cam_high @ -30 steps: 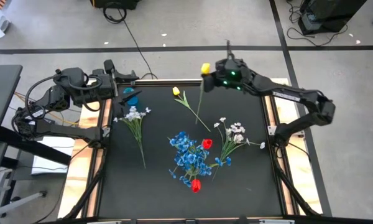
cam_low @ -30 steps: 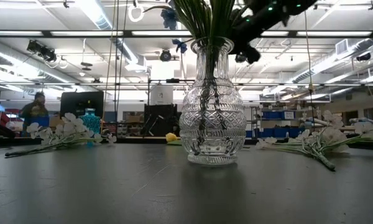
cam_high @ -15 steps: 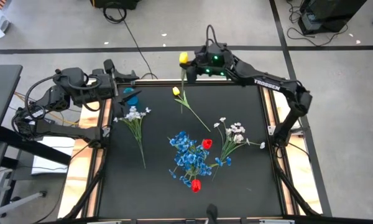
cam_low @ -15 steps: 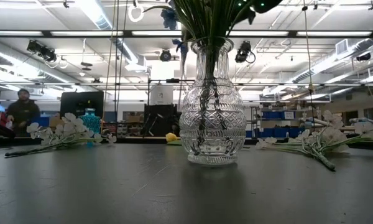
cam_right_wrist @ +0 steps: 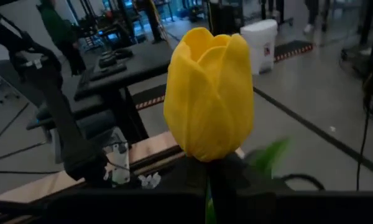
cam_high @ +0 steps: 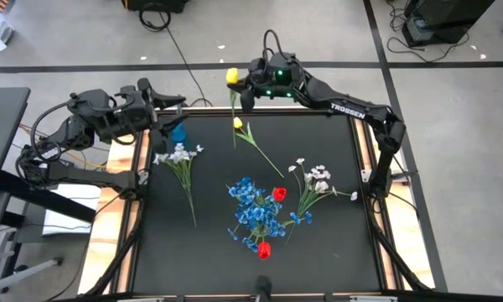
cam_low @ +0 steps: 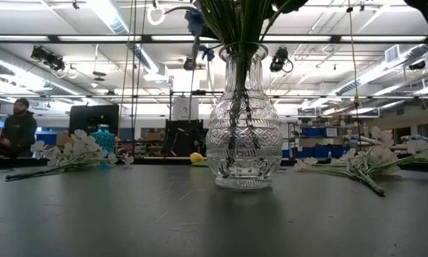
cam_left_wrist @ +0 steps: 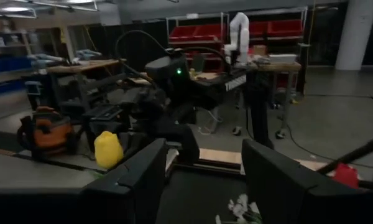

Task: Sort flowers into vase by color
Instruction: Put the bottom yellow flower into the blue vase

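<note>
My right gripper (cam_high: 245, 84) is over the table's far edge, shut on a yellow tulip (cam_right_wrist: 209, 93) whose green stem (cam_high: 234, 126) hangs below it. A second yellow tulip (cam_high: 237, 123) lies flat on the black table. One white sprig (cam_high: 180, 155) lies to the left and another (cam_high: 314, 180) to the right. A clear glass vase (cam_low: 242, 118) stands mid-table, holding blue bunches (cam_high: 253, 205) and red tulips (cam_high: 278, 194). My left gripper (cam_left_wrist: 205, 180) is open near the far left corner and touches nothing. My right gripper pinches the yellow tulip's stem just below the head (cam_right_wrist: 214, 186) between its two fingers. The fingers come in roughly level from the table's right and lie across the stem. The tulip is lifted clear, with its head (cam_high: 232, 75) up and the stem hanging free.
A small blue object (cam_high: 178, 132) stands at the far left corner, just beside my left gripper. The table mat (cam_high: 210, 252) is bare along its near side. A person (cam_low: 18, 128) stands in the room beyond the table.
My right gripper has carried the yellow tulip along the far edge toward the table's left, from above the far right part to near the middle. It stayed shut on the stem, and the tulip stayed lifted and hanging.
</note>
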